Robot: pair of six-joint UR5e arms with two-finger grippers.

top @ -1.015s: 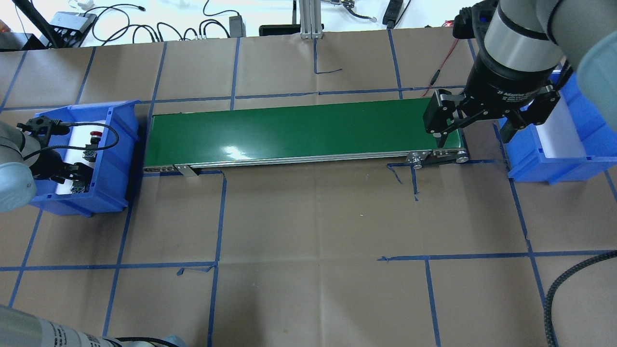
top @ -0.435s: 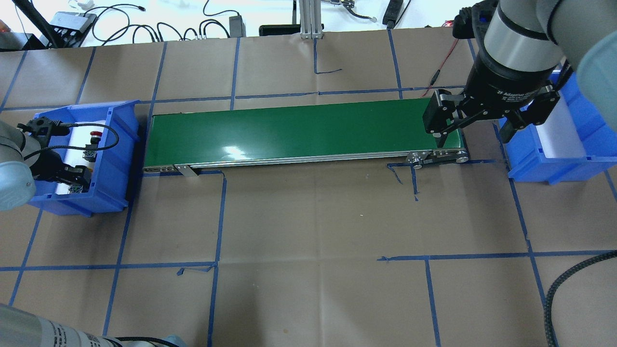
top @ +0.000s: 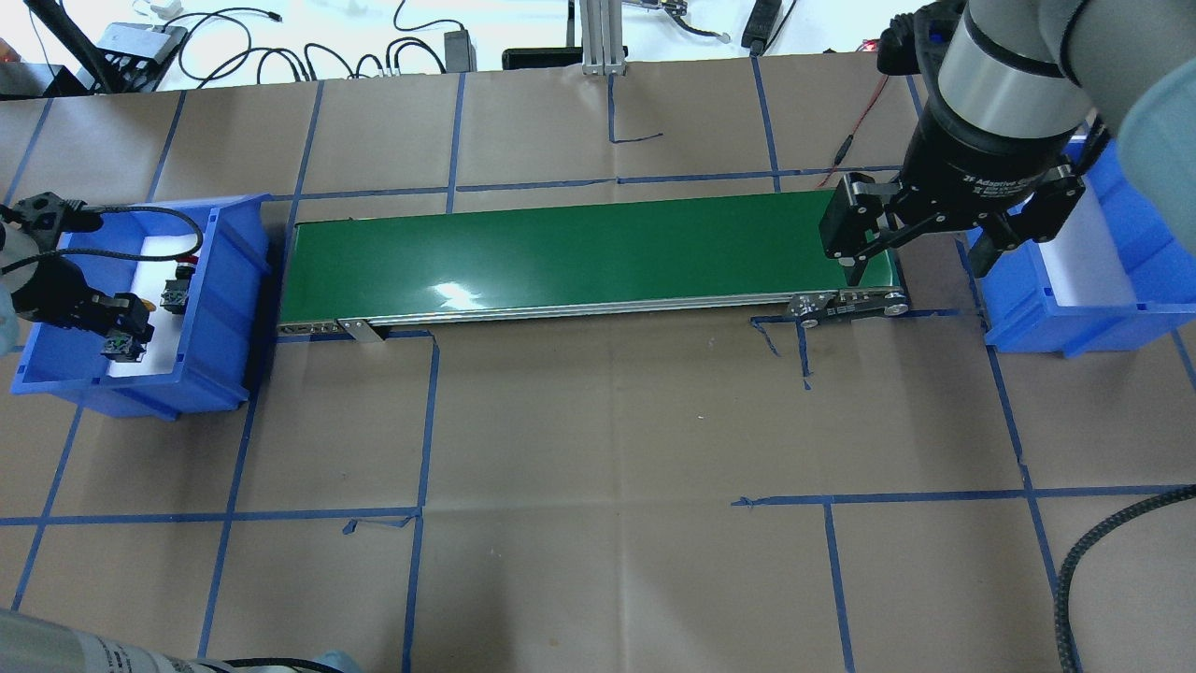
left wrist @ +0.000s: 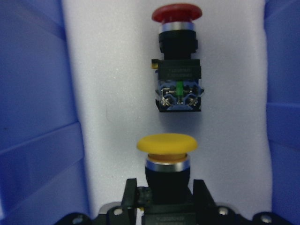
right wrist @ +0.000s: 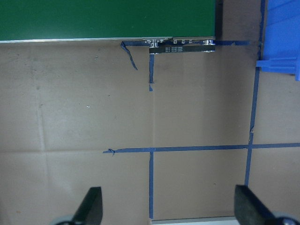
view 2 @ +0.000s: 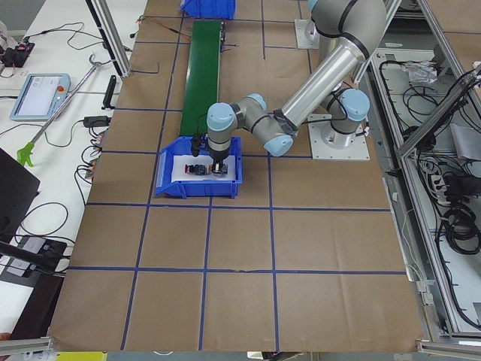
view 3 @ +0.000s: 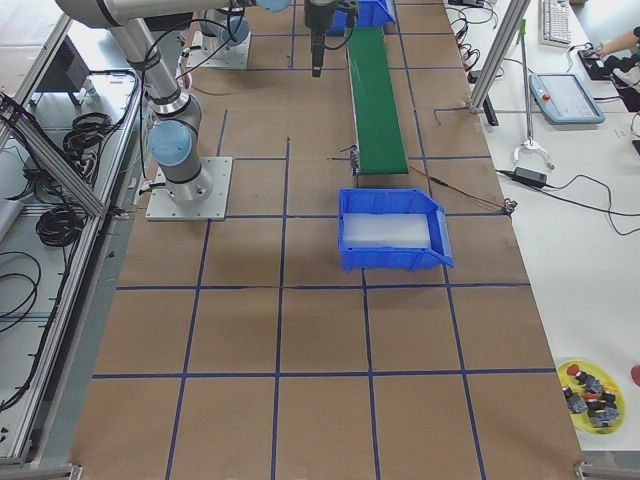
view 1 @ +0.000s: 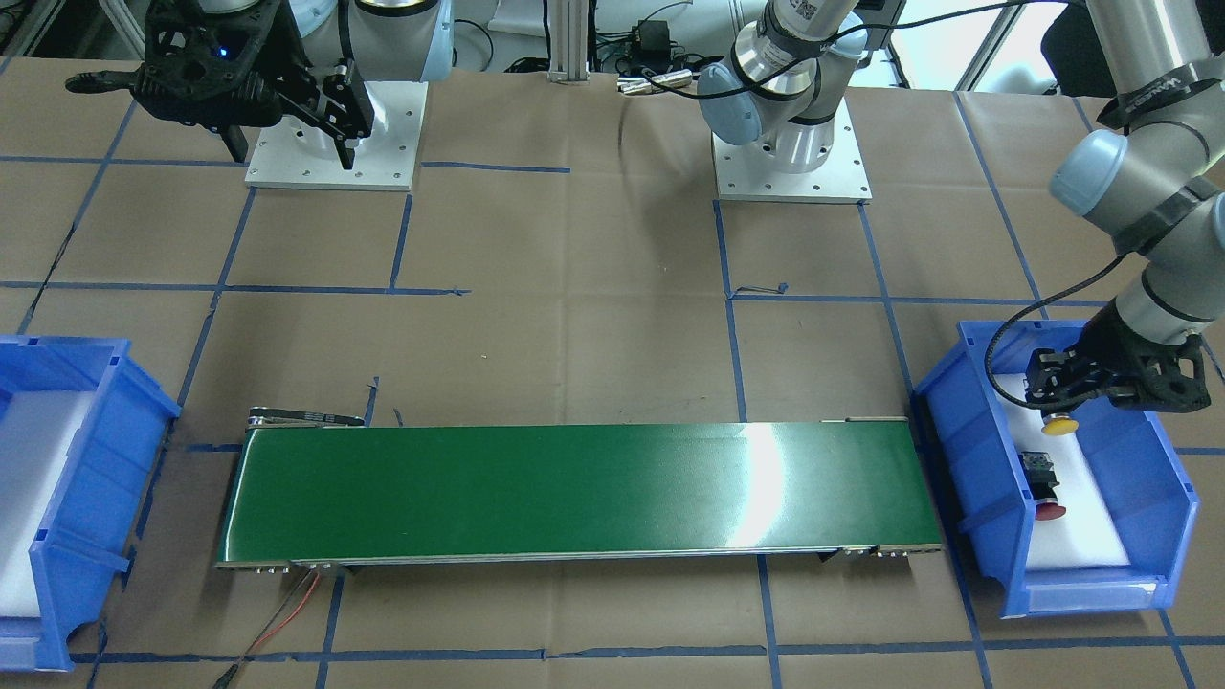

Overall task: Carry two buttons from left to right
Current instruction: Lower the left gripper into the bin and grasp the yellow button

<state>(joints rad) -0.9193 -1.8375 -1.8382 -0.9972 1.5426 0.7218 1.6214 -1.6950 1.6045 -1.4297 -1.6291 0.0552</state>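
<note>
The fingers (left wrist: 130,194) of the left gripper (left wrist: 165,187) stand narrow, clamped on the black body of the yellow mushroom-cap push button (left wrist: 166,144). Its cap points to 12 o'clock in the left wrist view. Whether its base is clear of the white foam liner (left wrist: 112,93) cannot be told. The red mushroom-cap push button (left wrist: 177,56) lies on that liner at 12 o'clock, near but apart. Both sit inside the blue source bin (top: 220,308) at the 9 o'clock end of the green conveyor belt (top: 579,248) in the overhead view. The right gripper (top: 918,266), fingers wide and empty, hovers at the belt's 3 o'clock end, beside the blue receiving bin (top: 1028,313). Likely risks: a low carry would catch the bin wall, a drift toward 12 o'clock would knock the red button, and the grip, low on the body, may let the top-heavy cap swivel.
</note>
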